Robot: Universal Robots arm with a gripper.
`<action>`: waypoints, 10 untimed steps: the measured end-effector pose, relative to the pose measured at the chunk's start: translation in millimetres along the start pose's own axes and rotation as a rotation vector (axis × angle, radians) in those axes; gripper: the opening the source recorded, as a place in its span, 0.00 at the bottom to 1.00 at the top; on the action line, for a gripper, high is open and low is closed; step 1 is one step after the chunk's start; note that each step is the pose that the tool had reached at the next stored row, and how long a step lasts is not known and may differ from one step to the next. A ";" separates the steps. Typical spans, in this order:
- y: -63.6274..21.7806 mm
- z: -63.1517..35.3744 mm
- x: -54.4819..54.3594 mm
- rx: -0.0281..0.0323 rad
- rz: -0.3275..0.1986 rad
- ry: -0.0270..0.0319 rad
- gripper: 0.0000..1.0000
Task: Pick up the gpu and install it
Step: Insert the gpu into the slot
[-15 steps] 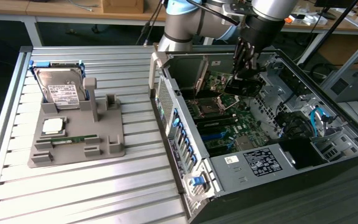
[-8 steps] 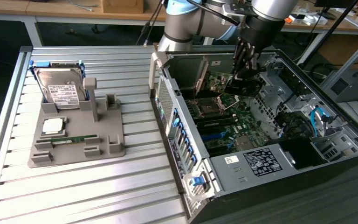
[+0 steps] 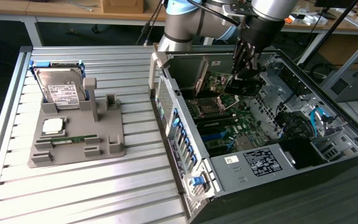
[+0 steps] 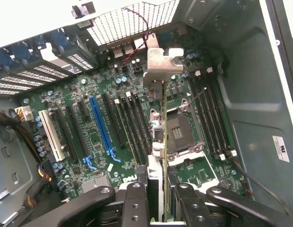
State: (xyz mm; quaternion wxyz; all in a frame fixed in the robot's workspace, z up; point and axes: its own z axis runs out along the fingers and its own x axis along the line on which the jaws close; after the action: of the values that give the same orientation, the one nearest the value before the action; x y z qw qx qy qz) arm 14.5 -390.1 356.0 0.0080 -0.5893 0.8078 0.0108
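Black fingers [image 4: 137,203] of the claw [image 4: 158,208] sit closest in the wrist view, pinched tight on the gpu [image 4: 164,142]; the card is seen edge-on, a thin green line running away from the fingers, with its silver end bracket [image 4: 161,64] at the far end; the claw is narrow, clamped on the card from both sides; below it spreads the green motherboard [image 4: 90,137], and the card hangs over the area between the black slots [image 4: 132,123] and the open CPU socket [image 4: 177,132]; whether its edge touches the board, I cannot tell; a long blue slot [image 4: 101,125] and a white slot [image 4: 52,135] lie further off to one side; in the exterior view the arm [image 3: 185,23] reaches down into the open computer case [image 3: 185,140], the claw [image 3: 244,81] low inside it above the board; on the table [image 3: 92,186], toward the exterior view's left, a grey holder [image 3: 104,147] stands well apart from the case; a hard drive [image 3: 61,88] leans upright in it, a CPU chip [image 3: 53,125] lies flat, and a narrow RAM stick [image 3: 73,139] rests just beside that.
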 end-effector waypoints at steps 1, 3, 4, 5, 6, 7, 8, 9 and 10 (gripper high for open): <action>0.0 0.0 0.0 0.0000 -0.002 0.0000 0.27; 0.0 0.0 0.0 -0.0002 -0.007 0.0001 0.27; 0.0 0.0 0.0 -0.0002 -0.009 0.0001 0.27; 0.0 0.1 0.0 -0.0003 -0.011 0.0001 0.27; 0.0 0.1 0.0 -0.0003 -0.013 0.0001 0.27; 0.0 0.1 0.0 -0.0004 -0.015 0.0001 0.27; 0.0 0.1 0.0 -0.0005 -0.019 0.0001 0.27; 0.0 0.2 0.0 -0.0006 -0.023 0.0002 0.27; 0.0 0.2 0.0 -0.0007 -0.025 0.0002 0.27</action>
State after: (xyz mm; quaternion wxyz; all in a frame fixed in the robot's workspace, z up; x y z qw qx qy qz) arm 14.5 -390.1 355.8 0.0078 -0.5995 0.8002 0.0109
